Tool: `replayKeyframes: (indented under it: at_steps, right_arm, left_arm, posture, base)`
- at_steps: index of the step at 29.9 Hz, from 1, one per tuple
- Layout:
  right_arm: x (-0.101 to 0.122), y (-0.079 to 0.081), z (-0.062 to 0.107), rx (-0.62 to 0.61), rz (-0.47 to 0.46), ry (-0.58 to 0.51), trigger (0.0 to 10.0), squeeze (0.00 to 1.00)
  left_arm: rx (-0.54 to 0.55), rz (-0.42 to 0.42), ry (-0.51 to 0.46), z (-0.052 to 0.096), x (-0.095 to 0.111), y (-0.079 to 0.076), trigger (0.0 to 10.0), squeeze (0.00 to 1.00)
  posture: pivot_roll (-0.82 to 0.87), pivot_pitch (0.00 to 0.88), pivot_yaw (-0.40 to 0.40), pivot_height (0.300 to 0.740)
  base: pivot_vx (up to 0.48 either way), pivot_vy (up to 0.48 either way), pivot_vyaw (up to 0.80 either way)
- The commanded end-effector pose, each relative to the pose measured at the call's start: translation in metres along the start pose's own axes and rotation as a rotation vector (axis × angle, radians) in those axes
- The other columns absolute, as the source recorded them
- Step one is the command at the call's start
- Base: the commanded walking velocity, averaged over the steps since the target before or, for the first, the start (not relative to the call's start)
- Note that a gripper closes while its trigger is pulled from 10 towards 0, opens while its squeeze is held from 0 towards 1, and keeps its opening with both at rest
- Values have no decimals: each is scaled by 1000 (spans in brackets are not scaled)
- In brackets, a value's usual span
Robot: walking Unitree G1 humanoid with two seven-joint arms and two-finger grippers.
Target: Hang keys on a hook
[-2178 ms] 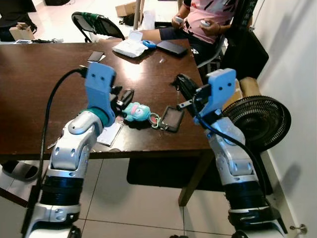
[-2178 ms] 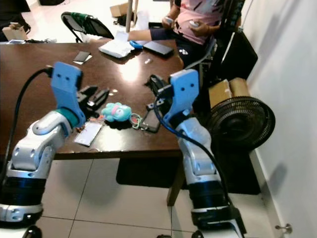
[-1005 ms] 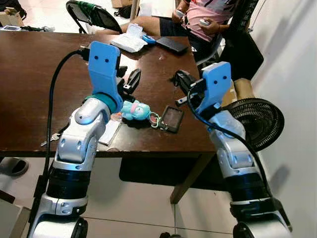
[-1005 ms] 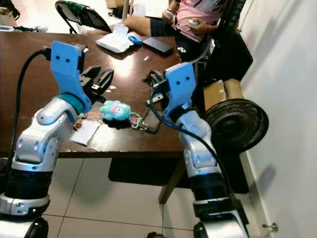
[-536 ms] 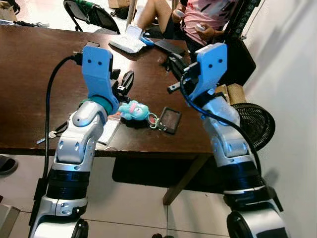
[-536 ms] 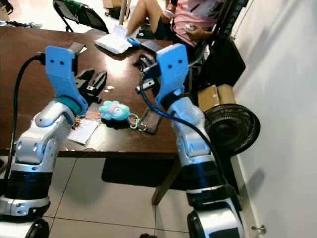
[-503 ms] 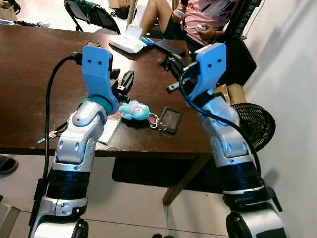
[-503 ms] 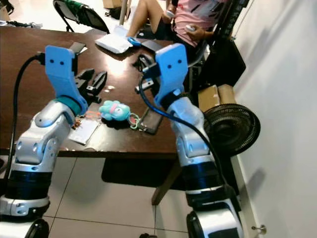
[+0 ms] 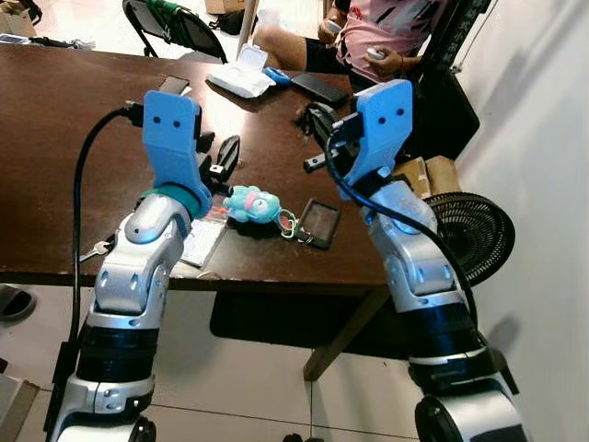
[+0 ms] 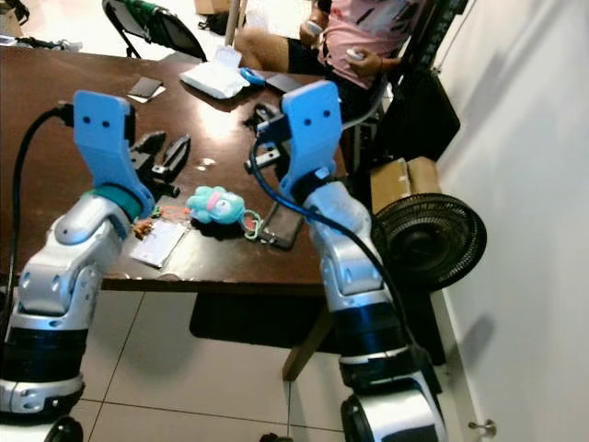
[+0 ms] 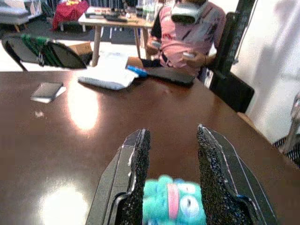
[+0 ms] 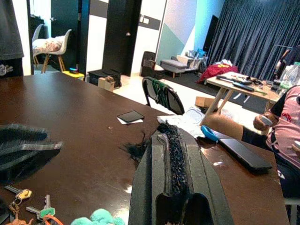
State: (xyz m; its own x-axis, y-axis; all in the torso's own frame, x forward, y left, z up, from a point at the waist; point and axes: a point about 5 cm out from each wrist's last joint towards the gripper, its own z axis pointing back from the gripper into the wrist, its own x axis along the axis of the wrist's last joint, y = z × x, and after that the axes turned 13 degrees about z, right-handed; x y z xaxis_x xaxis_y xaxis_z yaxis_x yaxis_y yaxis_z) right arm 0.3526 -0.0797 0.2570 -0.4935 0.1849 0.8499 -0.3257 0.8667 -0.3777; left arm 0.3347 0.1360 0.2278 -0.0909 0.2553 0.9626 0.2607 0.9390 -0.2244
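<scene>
Keys and a fuzzy turquoise plush keychain (image 9: 252, 204) are lying near the front edge of the dark glossy wooden surface (image 9: 55, 120), ungrasped; every place below is given from this plush. Left gripper (image 9: 221, 159) is hovering just behind it, jaws spread, seemingly lining up a grasp; its rough black fingers (image 11: 137, 168) are framing the plush in the left wrist view. Right gripper (image 9: 313, 118) is hanging farther behind and to the right, jaws pressed together, apparently idle. Flat dark rectangular tag (image 9: 318, 222) is touching the plush's ring. White card (image 9: 199, 241) is lying just left. No hook is appearing.
</scene>
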Motion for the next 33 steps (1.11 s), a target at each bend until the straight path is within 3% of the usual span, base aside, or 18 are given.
replayKeyframes:
  at_steps: [1,2,8,14,19,23,24,27,33]
  right_arm:
    - [-1,-1,1,-4,-1,2,10000,0]
    - [-4,1,4,-9,-13,17,10000,0]
    - [-12,-1,9,-43,-38,57,10000,0]
    - [-25,5,25,-71,-70,92,10000,0]
    - [-29,6,27,-71,-74,105,10000,0]
    - [-51,32,57,25,-119,183,10000,0]
    - [-51,32,57,25,-119,183,10000,0]
    - [-64,53,75,74,-153,235,10000,0]
    - [-65,48,78,25,-195,249,10000,0]
  left_arm:
    - [2,-8,22,1,-4,-2,10000,0]
    - [17,-16,26,9,-8,-2,10000,0]
    - [31,-92,-17,19,1,-5,10000,0]
    - [73,-97,-39,38,8,0,10000,0]
    - [84,-111,-33,40,7,3,10000,0]
    - [101,-111,10,51,-7,12,10000,0]
    - [101,-111,10,51,-7,12,10000,0]
    - [22,-127,115,65,-27,16,10000,0]
    - [2,-135,167,78,-37,16,10000,0]
  posture:
    - [144,0,-26,740]
    - [151,0,-19,740]
    - [172,0,-26,740]
    - [189,0,13,740]
    - [189,0,13,740]
    - [174,0,14,740]
    - [174,0,14,740]
    - [148,0,24,740]
    - [181,7,9,740]
  base:
    - [0,0,0]
    - [0,0,0]
    - [0,0,0]
    - [0,0,0]
    - [0,0,0]
    - [0,0,0]
    - [0,0,0]
    - [0,0,0]
    - [0,0,0]
